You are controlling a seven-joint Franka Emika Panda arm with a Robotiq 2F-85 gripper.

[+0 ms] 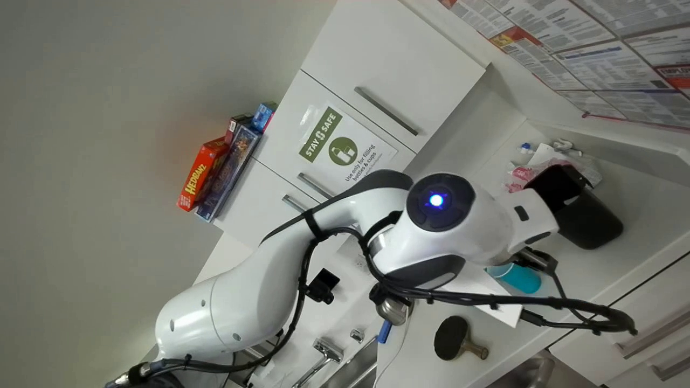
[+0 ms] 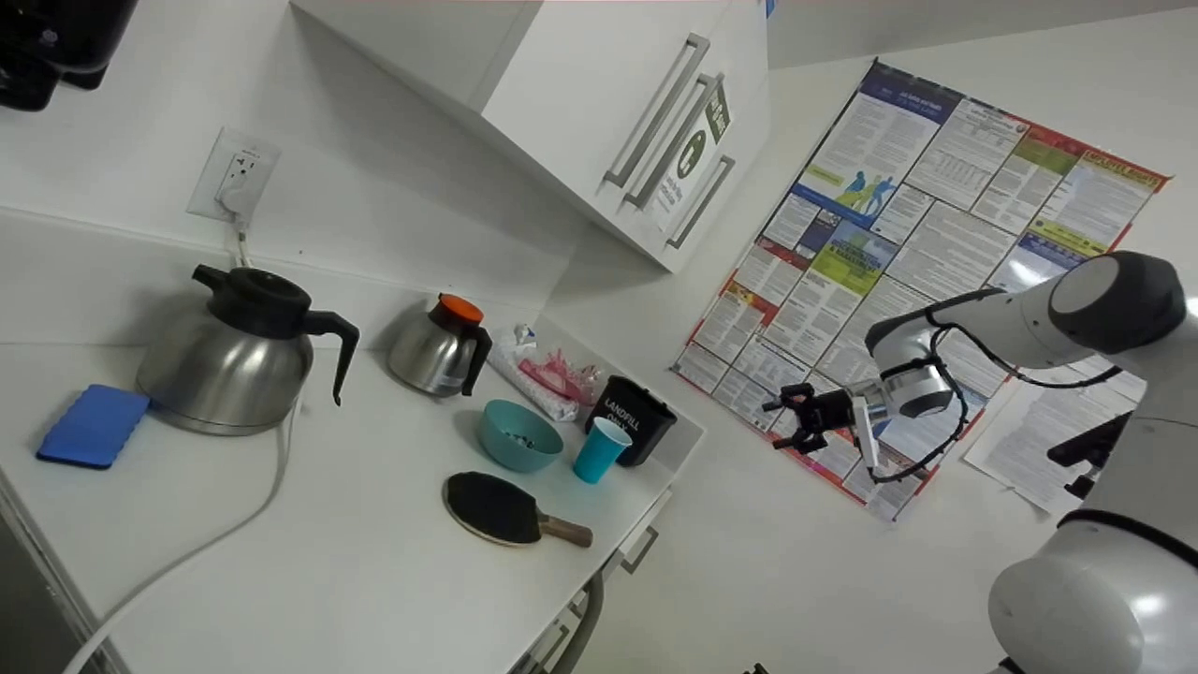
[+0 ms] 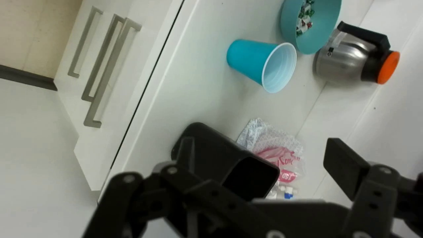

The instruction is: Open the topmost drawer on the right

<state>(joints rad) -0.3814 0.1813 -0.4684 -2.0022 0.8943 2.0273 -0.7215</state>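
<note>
At the left of my wrist view, a lower handle [image 3: 100, 58] nearly overlaps the long handle [image 3: 108, 72] of the closed top drawer [image 3: 127, 89], so a sloppy approach angle could hook the wrong one. Toward bottom centre, the black bin [image 3: 216, 150] could tip if I swing my gripper [image 3: 264, 158] too low, spread wide and empty as it is.

White wall cabinets [image 1: 399, 48] hung at the upper middle of both exterior views, gray bar handles [image 1: 386, 111] on their fronts. I saw a white countertop [image 2: 281, 599] stretching across the lower left of an exterior view, an outlet [image 2: 239, 178] on the back wall [image 2: 393, 168] above it. Right of center there, a workplace-notice poster [image 2: 889, 234] slanted across the side wall [image 2: 796, 590], a patch of glare [image 2: 1026, 271] on it. In the wrist view, tan flooring [image 3: 49, 26] met a dark baseboard [image 3: 26, 77] at upper left.
</note>
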